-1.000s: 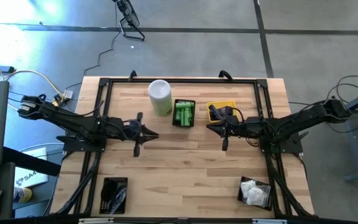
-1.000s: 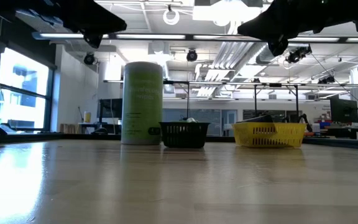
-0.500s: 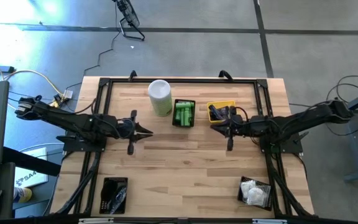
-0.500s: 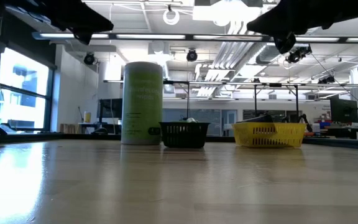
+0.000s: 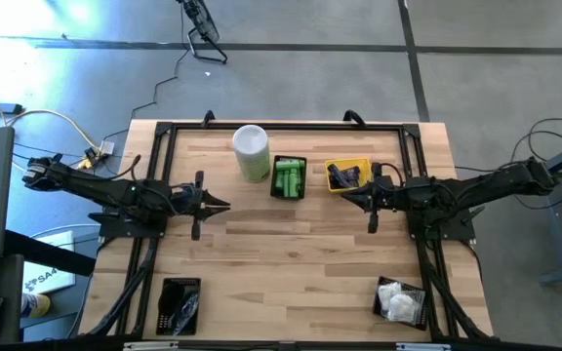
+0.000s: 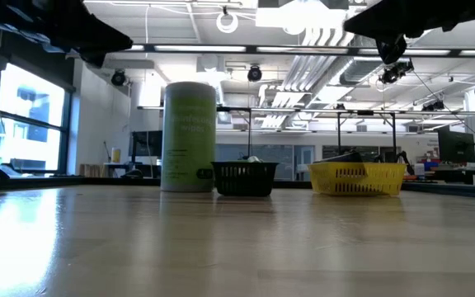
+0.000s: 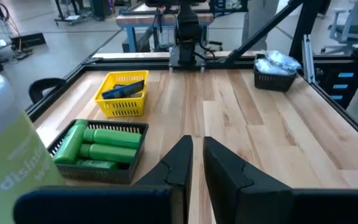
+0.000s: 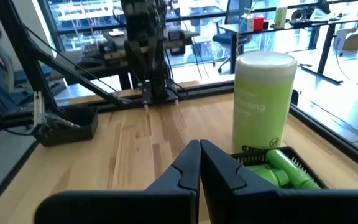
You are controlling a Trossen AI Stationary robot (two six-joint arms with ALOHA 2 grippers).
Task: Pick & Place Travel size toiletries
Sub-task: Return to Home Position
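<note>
Locating the toiletries: four baskets on the table.

You see green bottles (image 5: pixel 288 179) lying in a black basket (image 5: pixel 289 162), navy tubes (image 5: pixel 345 175) in the yellow basket (image 5: pixel 331 182) beside it, white packets (image 5: pixel 395 300) and dark pieces (image 5: pixel 180 307) in two baskets at the near corners. Canister (image 8: pixel 263 102) lettering reads partly "disinfe". Left gripper (image 5: pixel 222 205) jaws stand barely parted, right gripper (image 5: pixel 344 196) pressed together; both empty.

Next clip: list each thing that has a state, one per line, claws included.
Left claw: nearly shut, empty, above table.
Right claw: shut, empty, above table.
Canister: upright, lid on.
Green bottles: lying in black basket.
Yellow basket: holds dark tubes.
White packets: in corner basket.
</note>
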